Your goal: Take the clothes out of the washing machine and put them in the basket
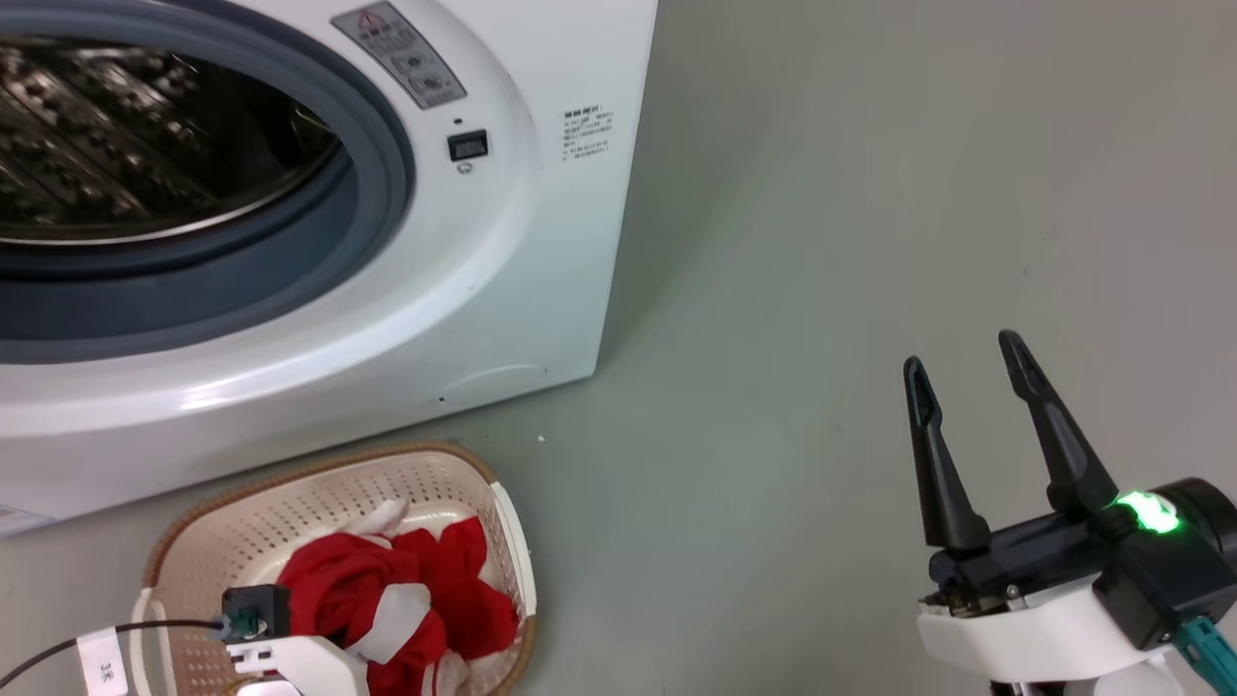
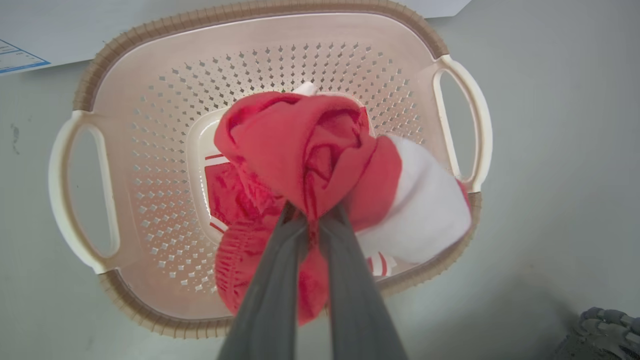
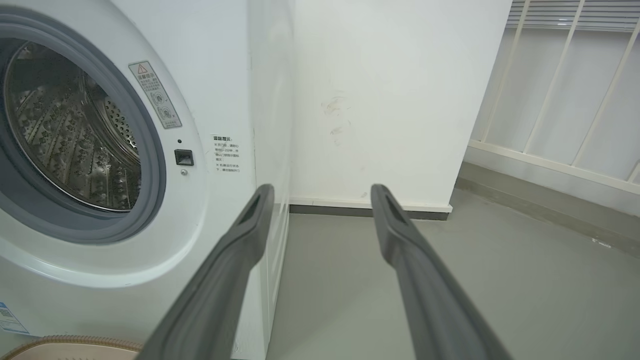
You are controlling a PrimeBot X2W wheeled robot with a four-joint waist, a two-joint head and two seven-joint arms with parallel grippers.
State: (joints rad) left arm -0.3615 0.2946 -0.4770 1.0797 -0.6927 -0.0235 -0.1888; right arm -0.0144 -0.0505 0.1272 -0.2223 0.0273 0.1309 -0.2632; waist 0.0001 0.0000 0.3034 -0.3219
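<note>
Clothes [image 2: 300,150] hanging bunched into basket [image 2: 150,60], near left, before washing machine [image 1: 503,271]. Left gripper [image 2: 314,210] pinching red fold. I'm planning on lowering toward centre before releasing, so white part isn't catching rim. Right gripper [image 1: 962,350] idling spread, near right.

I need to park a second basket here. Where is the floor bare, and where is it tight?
Bare: the grey floor between the washing machine, the basket and the right gripper. Inside the basket, the perforated left side is bare. Tight: its middle and right, where the left gripper is shut on the clothes.
</note>
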